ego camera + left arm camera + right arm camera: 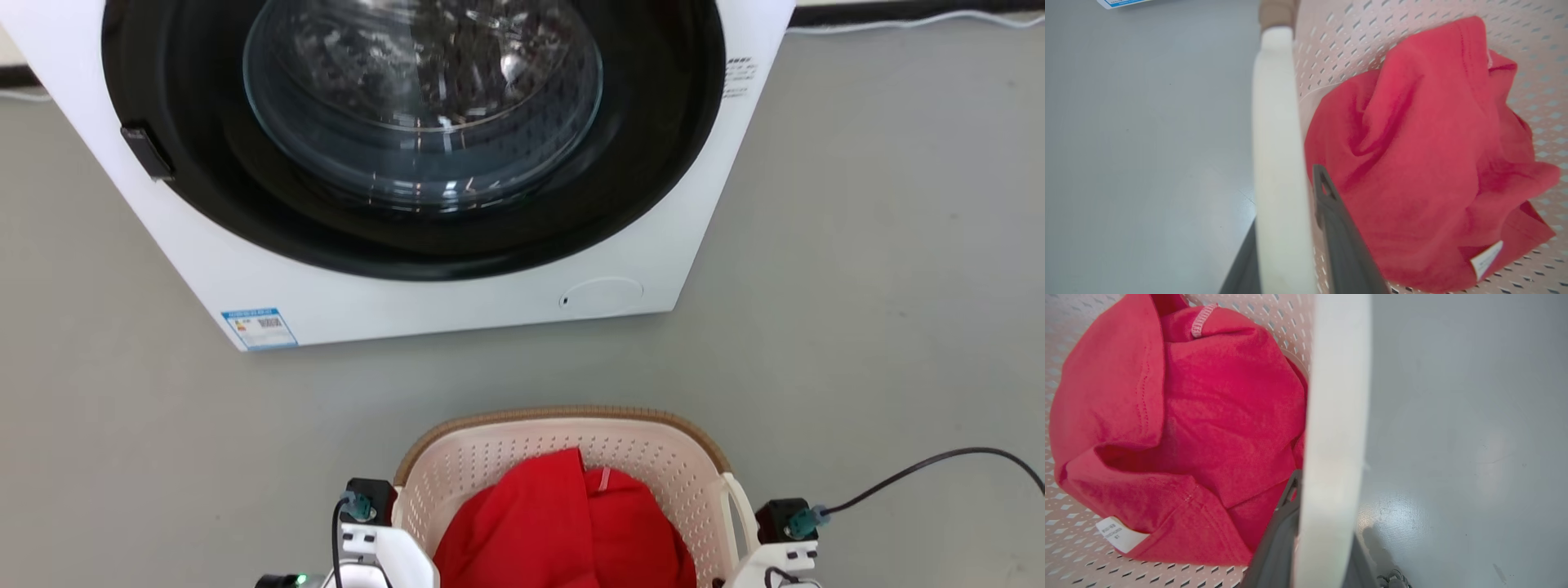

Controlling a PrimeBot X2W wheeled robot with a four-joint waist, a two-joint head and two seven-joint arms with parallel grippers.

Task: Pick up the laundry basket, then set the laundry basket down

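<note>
Head view: we look down on a cream-pink laundry basket (506, 457) with a brown rim, near us at the bottom centre. We cannot tell whether it rests on the grey floor (857, 286) or hangs just above it. A crumpled red garment (563, 531) lies inside. Farther away stands a white washing machine (457, 314) with a round glass door. In the left wrist view our left fingers (1339, 228) pinch the basket's white left handle (1278, 143), one finger on each side. In the right wrist view our right fingers (1280, 535) pinch the white right handle (1337, 416) likewise.
</note>
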